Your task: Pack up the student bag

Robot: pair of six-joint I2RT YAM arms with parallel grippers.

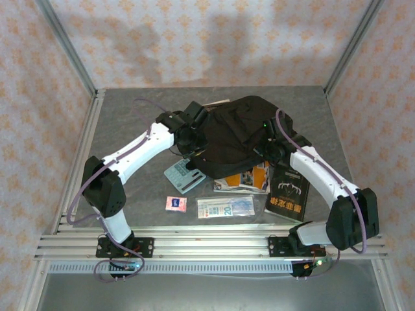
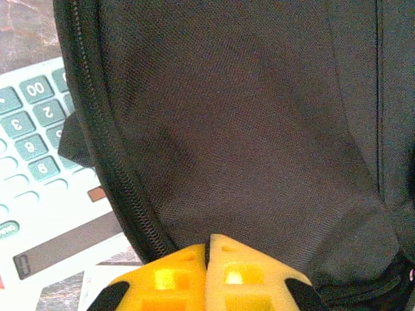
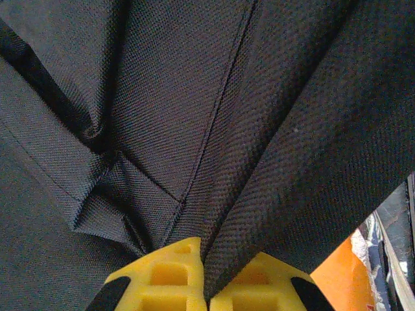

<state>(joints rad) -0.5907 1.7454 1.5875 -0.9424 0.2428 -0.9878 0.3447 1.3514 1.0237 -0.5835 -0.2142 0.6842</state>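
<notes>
You are gripping the student bag [image 1: 237,133], lying at the far middle of the tabletop [image 1: 123,116], with the left claw [image 2: 207,249] and the right claw [image 3: 204,256] both closed on thin fabric folds, so pulling unevenly is risking one fold slipping out and the bag collapsing.

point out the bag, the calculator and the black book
student bag [image 1: 237,129], top view, middle of its fabric
calculator [image 1: 183,173], top view, its keypad
black book [image 1: 287,192], top view, centre of its cover
</notes>
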